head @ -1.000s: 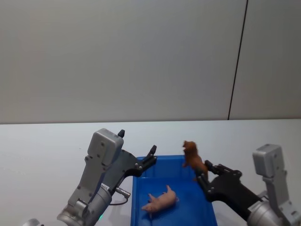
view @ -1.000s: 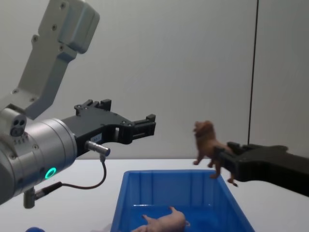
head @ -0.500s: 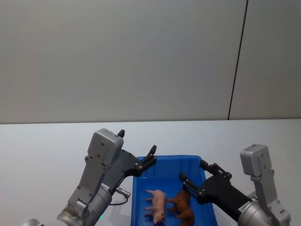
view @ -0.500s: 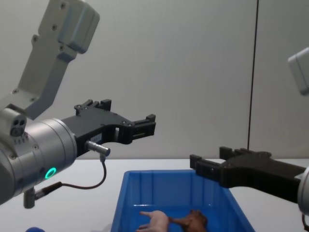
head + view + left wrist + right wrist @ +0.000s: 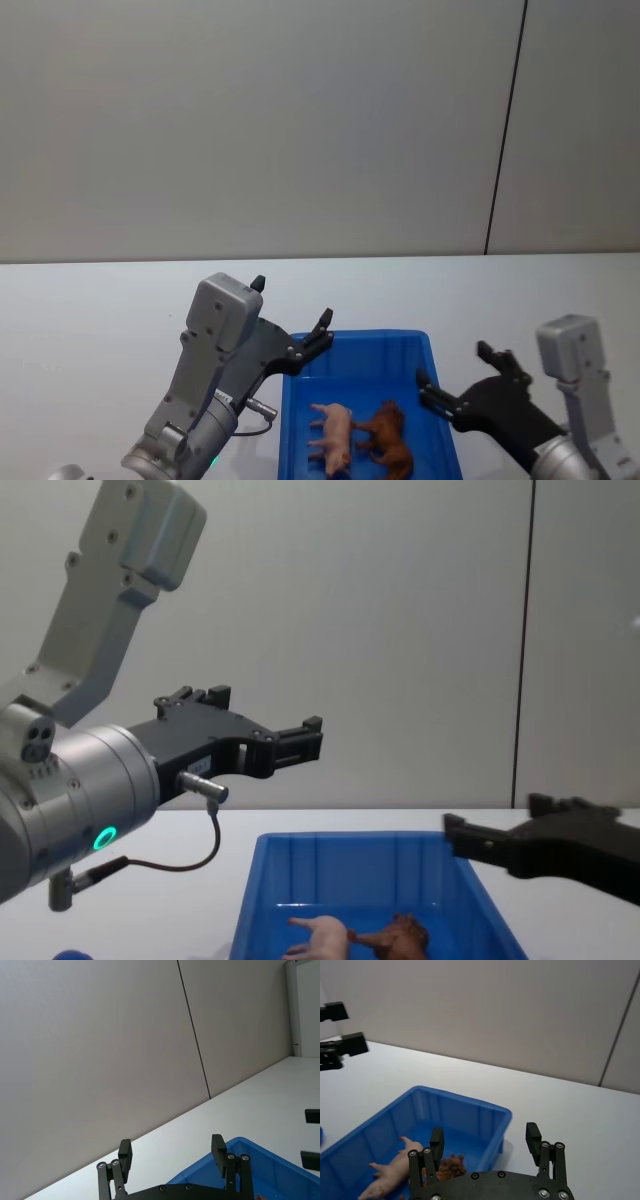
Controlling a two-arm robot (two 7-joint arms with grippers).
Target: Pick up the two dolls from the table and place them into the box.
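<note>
Evidently the pig (image 5: 335, 436) and lion (image 5: 389, 441) lie side by side in the box (image 5: 380, 338), so the left gripper (image 5: 292, 300) and right gripper (image 5: 450, 363) flanking it stand open, empty.

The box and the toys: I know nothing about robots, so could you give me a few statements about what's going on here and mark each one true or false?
1. The pig and the lion both lie inside the box. True.
2. The right gripper is holding the lion. False: it is open and empty, by the box's right side.
3. The pig lies on the lion's left. True.
4. The left gripper is shut on the pig. False: it is open and empty, near the box's left rim.
</note>
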